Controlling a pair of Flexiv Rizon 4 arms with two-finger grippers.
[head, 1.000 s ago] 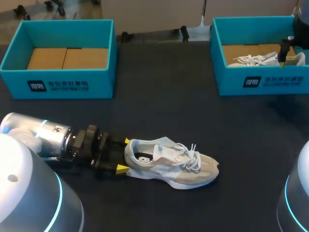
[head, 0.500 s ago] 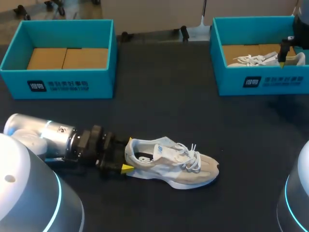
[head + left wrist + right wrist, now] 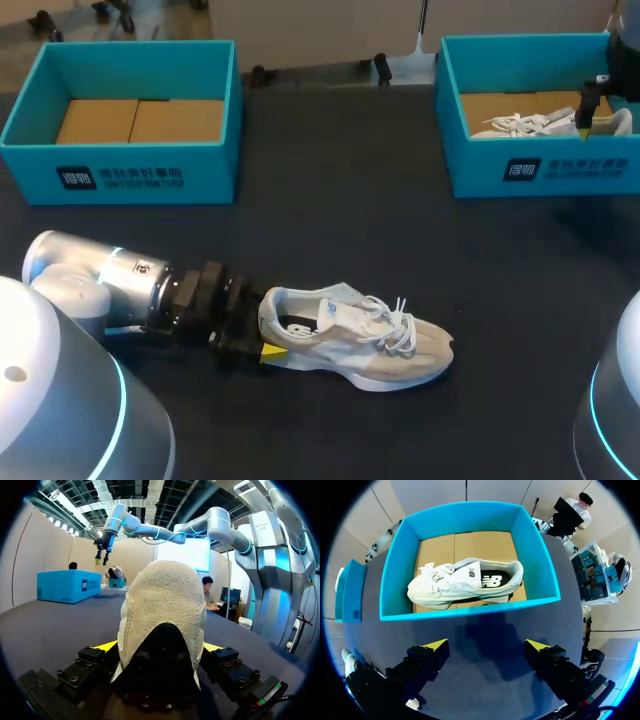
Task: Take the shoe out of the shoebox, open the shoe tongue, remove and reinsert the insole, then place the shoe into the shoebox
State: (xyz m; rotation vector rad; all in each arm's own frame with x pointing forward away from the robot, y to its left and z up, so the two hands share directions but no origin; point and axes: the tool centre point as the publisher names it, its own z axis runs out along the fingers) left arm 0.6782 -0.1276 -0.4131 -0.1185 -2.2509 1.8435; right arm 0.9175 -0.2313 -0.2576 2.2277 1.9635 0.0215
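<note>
A beige sneaker lies on its sole on the dark table, toe to the right. My left gripper is at its heel, open, one yellow finger on either side. In the left wrist view the suede heel fills the gap between the open left gripper fingers. A white sneaker lies in the right blue shoebox. My right gripper hangs open above that box's near wall, empty. The head view has the right gripper over the right shoebox.
A second blue shoebox stands at the back left, holding only brown cardboard. Dark table surface lies between the two boxes and in front of the beige sneaker.
My left gripper has slid right toward the beige sneaker, so its fingers now flank the heel. The sneaker and the right arm have not moved.
</note>
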